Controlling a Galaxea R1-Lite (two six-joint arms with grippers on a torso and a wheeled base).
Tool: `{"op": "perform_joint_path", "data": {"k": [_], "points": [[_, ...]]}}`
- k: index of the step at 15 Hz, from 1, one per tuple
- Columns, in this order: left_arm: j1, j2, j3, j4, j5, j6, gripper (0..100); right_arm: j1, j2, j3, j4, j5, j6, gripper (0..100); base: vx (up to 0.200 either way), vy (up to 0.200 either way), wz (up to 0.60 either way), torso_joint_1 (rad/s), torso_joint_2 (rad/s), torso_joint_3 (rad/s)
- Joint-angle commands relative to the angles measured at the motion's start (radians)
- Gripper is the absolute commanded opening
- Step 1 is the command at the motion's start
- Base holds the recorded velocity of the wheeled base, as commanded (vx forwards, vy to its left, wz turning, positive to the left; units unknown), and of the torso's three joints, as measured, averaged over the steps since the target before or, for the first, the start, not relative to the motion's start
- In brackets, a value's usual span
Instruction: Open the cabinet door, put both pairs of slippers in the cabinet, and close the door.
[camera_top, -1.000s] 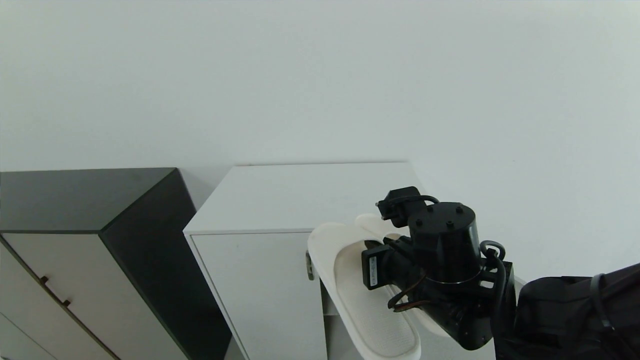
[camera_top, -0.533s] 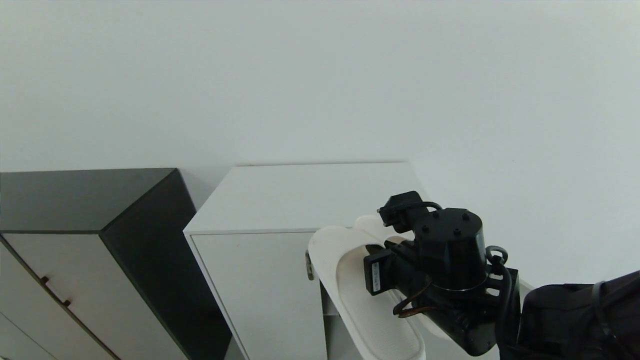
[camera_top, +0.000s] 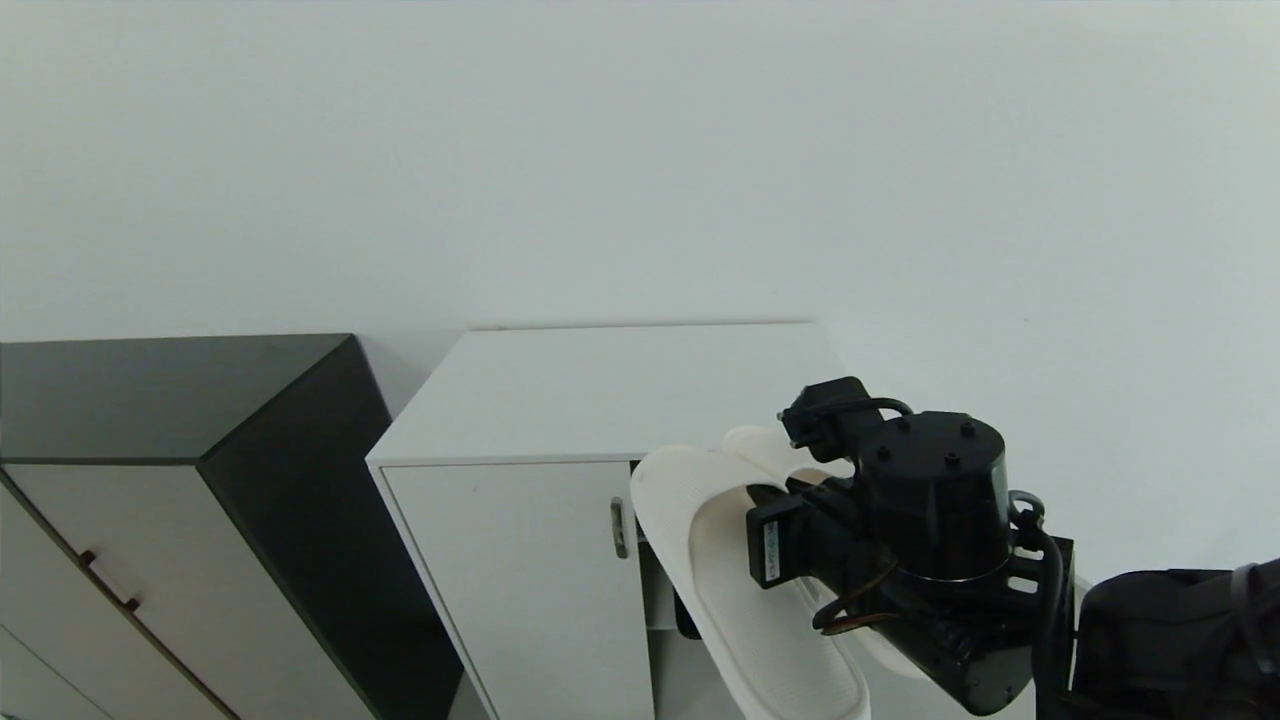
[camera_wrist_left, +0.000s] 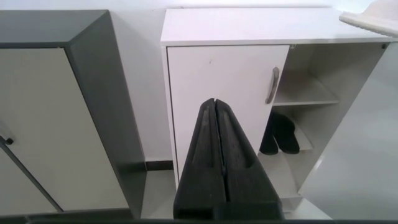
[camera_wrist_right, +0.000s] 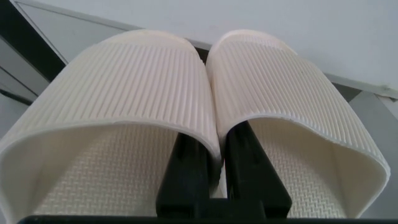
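Observation:
The white cabinet has its left door closed and its right half open. My right gripper is shut on a pair of white ribbed slippers, its fingers under the straps and pinching the two inner walls together. This pair of white slippers hangs tilted in front of the open half, just right of the door handle. A pair of black slippers lies on the lower shelf inside. My left gripper is shut and holds nothing, standing back from the closed door.
A dark cabinet with pale doors stands close to the left of the white one. An upper shelf inside the open half is bare. A plain white wall lies behind and to the right.
My right arm has carried the white slippers a little to the right, uncovering the door handle. The left arm's motion cannot be judged.

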Motion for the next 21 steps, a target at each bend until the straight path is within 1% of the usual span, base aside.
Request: {"op": "perform_joint_path", "data": {"k": [1, 12, 21], "points": [[0.000, 0.001, 0.000, 0.000, 0.000, 0.000, 0, 0.000, -0.004, 0.005, 0.001, 0.000, 0.000, 0, 0.000, 0.000, 0.00, -0.173, 0.41, 0.222], [0.000, 0.000, 0.000, 0.000, 0.000, 0.000, 0, 0.001, 0.002, 0.024, -0.010, 0.002, -0.014, 0, 0.000, 0.000, 0.00, -0.217, 0.53, 0.309], [0.000, 0.001, 0.000, 0.000, -0.001, 0.000, 0, 0.001, 0.020, 0.031, -0.019, 0.002, -0.012, 0, 0.000, 0.000, 0.00, -0.163, 0.49, 0.318]]}}
